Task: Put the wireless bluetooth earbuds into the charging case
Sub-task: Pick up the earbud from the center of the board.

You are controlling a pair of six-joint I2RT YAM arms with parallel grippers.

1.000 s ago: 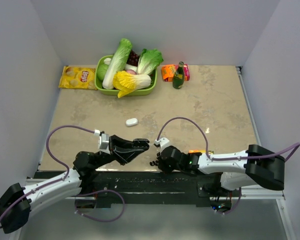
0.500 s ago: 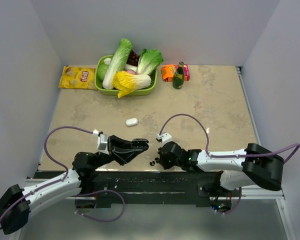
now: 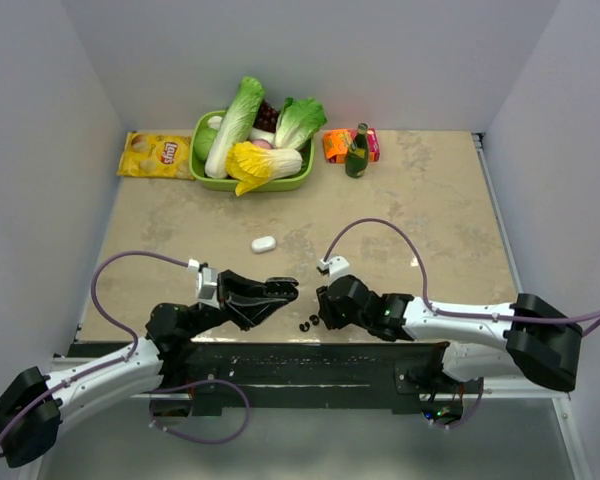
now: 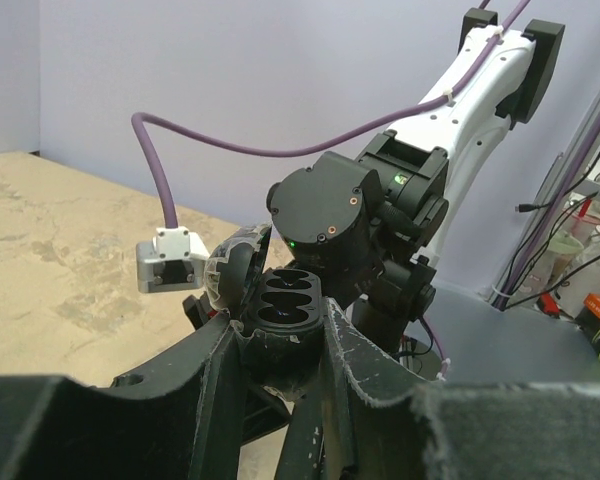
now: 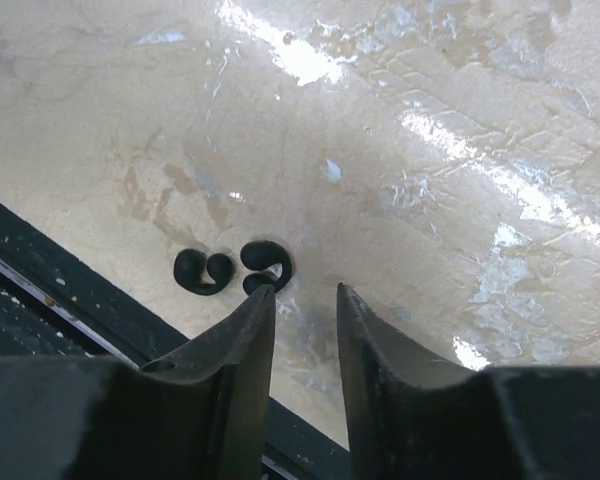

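Observation:
My left gripper (image 3: 280,290) is shut on an open black charging case (image 4: 285,300); its lid (image 4: 235,270) stands up on the left and its sockets look empty. Two black earbuds (image 5: 230,270) lie side by side on the table near its front edge; they also show in the top view (image 3: 308,324). My right gripper (image 5: 305,290) is open and empty just above the table, its left fingertip (image 5: 265,292) at the edge of the nearer earbud. In the top view the right gripper (image 3: 325,312) is just right of the earbuds. No white earbuds are in view.
A white closed case (image 3: 264,243) lies mid-table. At the back stand a green basket (image 3: 298,180) of vegetables, a yellow chip bag (image 3: 156,155), an orange packet (image 3: 336,146) and a green bottle (image 3: 357,152). The black front rail (image 5: 40,300) runs just beside the earbuds.
My right gripper has moved a little away from the front edge and turned, its cable arching higher. The left gripper with the case has stayed nearly still.

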